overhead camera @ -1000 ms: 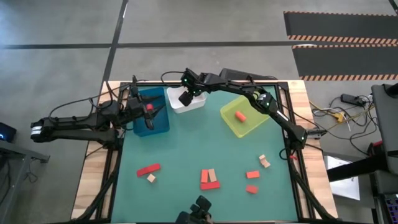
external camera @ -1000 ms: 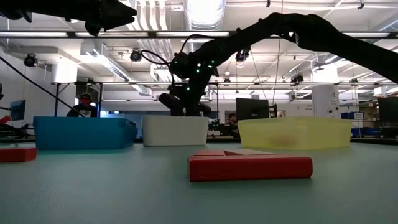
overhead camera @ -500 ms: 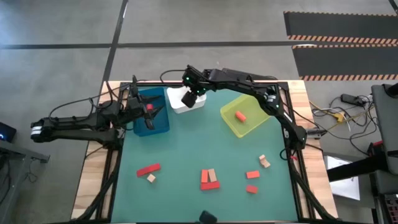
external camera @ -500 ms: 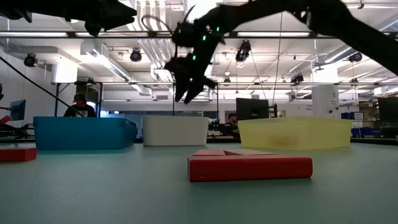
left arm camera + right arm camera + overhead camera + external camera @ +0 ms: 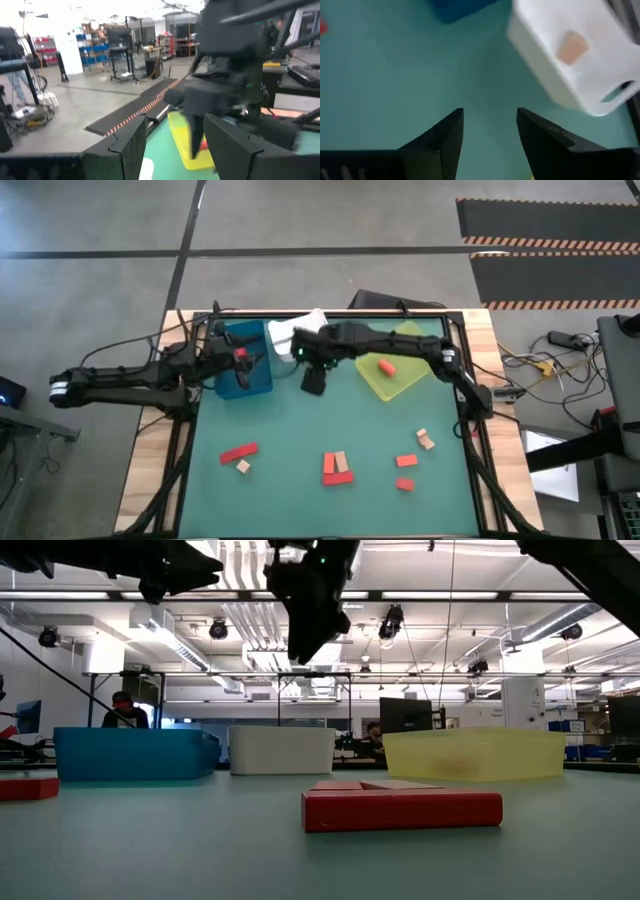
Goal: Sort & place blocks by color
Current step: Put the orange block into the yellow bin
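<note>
Taking the white bin [image 5: 300, 332] as the landmark and reading the high view from left to right: the left gripper [image 5: 238, 358] hangs over the blue bin [image 5: 243, 360], which stands just left of the white bin. Its fingers [image 5: 125, 150] stand spread with nothing between them. Something small and red shows at the gripper there; whether it is a block is hard to tell.

The right gripper [image 5: 312, 381] hovers over the green mat [image 5: 300, 430], just in front of the white bin and clear of it. Its fingers [image 5: 442, 137] are parted and empty. In its wrist view one pale tan block [image 5: 572, 47] lies inside the white bin.

To the right of the white bin stands the yellow-green bin [image 5: 395, 365], with one orange block [image 5: 386, 366] in it.

On the mat, well in front of the white bin, I count eight loose blocks. Left of the bin's line: one red bar [image 5: 238, 452] with one tan cube [image 5: 243, 467] just beside it. Nearly straight in front: a cluster [image 5: 337, 468] of two red pieces and one tan piece, touching. Farther right: one tan block [image 5: 425, 440] and two small red blocks [image 5: 405, 461], [image 5: 404, 483].
</note>
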Available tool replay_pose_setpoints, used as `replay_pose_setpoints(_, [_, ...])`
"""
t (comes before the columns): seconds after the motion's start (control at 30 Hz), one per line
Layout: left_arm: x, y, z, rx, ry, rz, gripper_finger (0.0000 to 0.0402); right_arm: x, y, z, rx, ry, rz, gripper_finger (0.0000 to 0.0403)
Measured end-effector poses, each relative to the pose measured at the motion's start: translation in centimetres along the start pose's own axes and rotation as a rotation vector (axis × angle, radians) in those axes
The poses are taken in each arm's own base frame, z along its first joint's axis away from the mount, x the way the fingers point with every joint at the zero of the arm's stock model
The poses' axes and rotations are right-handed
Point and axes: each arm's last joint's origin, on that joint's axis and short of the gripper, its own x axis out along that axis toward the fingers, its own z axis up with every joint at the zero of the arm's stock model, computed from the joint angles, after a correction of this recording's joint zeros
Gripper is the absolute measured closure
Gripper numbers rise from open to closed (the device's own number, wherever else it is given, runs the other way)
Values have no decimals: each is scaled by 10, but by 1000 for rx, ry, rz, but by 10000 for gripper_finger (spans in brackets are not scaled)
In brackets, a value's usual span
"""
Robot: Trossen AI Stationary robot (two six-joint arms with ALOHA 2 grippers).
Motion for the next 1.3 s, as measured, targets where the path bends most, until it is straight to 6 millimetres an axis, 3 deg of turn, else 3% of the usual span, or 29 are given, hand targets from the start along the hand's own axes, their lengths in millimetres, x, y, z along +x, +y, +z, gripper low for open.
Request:
replay_pose_setpoints(0.33, [6, -2, -6, -24, 37, -2, 221, -2, 77, -31, -186, 109, 53, 227])
replay_pose_setpoints(0.6, [8, -3, -8, -21, 50, -3, 221, 5, 125, -60, -192, 187, 70, 227])
replay_pose_setpoints(1.0, [7, -3, -1, -25, 23, -5, 221, 2, 161, -90, 152, 340, 74, 230])
replay_pose_setpoints(1.3, [6, -2, 5, 1, -3, -3, 221, -11, 181, -118, 256, 475, -33, 230])
